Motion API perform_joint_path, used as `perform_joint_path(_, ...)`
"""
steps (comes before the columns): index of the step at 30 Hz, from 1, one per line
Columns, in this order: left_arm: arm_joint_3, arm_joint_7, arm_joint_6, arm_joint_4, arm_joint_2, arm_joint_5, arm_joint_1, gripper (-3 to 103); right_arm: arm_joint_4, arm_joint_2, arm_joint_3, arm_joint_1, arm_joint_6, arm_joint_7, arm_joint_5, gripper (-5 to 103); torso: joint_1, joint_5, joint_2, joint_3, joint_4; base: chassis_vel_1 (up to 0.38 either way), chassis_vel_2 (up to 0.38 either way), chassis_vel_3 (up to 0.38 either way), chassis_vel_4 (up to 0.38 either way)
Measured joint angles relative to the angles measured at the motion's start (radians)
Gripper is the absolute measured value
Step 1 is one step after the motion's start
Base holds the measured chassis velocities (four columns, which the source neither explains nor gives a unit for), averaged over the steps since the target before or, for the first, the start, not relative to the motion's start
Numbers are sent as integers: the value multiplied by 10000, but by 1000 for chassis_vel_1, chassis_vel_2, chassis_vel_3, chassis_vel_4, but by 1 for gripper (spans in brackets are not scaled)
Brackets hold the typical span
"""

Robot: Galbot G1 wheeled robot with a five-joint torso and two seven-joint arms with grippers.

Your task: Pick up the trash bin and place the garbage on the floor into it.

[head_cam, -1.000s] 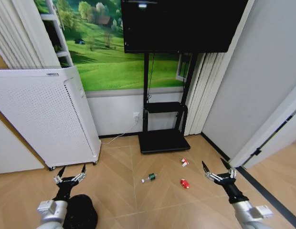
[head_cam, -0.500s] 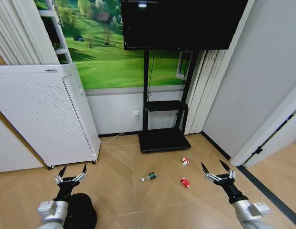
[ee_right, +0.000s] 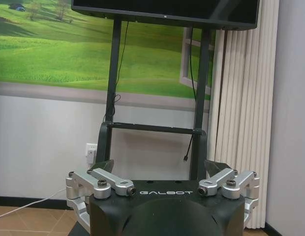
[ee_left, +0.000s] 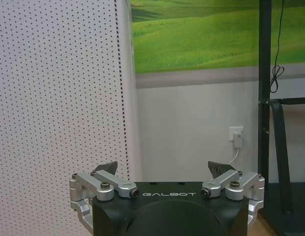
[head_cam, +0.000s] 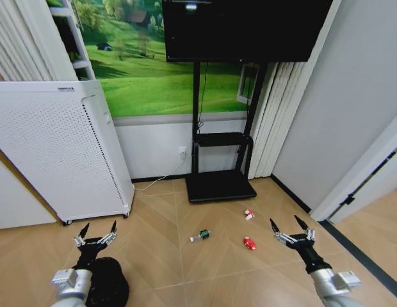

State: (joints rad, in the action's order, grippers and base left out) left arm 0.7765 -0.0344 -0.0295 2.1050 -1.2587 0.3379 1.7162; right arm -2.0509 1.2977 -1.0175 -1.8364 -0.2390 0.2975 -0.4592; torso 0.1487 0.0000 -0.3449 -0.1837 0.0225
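Fingers (head_cam: 113, 226) splayed — round black trash bin (head_cam: 109, 284)

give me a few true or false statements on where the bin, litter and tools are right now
1. The trash bin stands on the floor beside the left tool. True.
2. The right tool holds the green-label bottle. False: it is open and empty; the bottle lies on the floor.
3. The red-and-white packet is inside the bin. False: it lies on the floor near the TV stand.
4. The red can-like piece lies between bottle and right tool. True.
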Motion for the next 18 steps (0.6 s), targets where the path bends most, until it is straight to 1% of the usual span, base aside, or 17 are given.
perform_joint_path(5,24,-13,-1,-23,71,11,-41,100,8,-13,12,13,-2,-3,5,100,-58,0,223,163,0,0,0,0,0)
perform_joint_path(6,24,-13,-1,-23,71,11,-41,100,8,-13,12,13,-2,-3,5,100,-58,0,223,163,0,0,0,0,0)
perform_joint_path(9,42,-137,-110,-161,78,-103,-84,100,93,-40,13,47,-2,-67,30,100,-104,0,357,249,0,0,0,0,0)
perform_joint_path(11,37,-229,-102,-183,74,-139,-77,100,125,-46,13,56,-13,-67,40,100,-113,0,382,264,0,0,0,0,0)
perform_joint_path(12,19,-359,-16,-184,74,-159,-65,100,162,-49,13,65,-30,-58,68,100,-119,0,395,272,0,0,0,0,0)
perform_joint_path(14,-26,-847,407,-140,170,-192,-13,100,218,-53,13,75,-52,-53,106,100,-122,-2,401,275,0,0,0,0,0)
perform_joint_path(15,-26,-847,407,-140,170,-192,-13,100,218,-53,13,75,-52,-53,106,100,-122,-2,401,275,0,0,0,0,0)
perform_joint_path(16,-31,-980,577,-87,238,-177,41,100,241,-57,12,79,-58,-53,107,100,-123,-2,401,275,1,0,0,0,0)
perform_joint_path(17,19,-1096,899,55,376,-87,227,100,314,-68,12,90,-77,-50,111,100,-123,0,401,273,1,0,0,0,0)
perform_joint_path(18,19,-1096,899,55,376,-87,227,100,314,-68,12,90,-77,-50,111,100,-123,0,401,273,1,0,0,0,0)
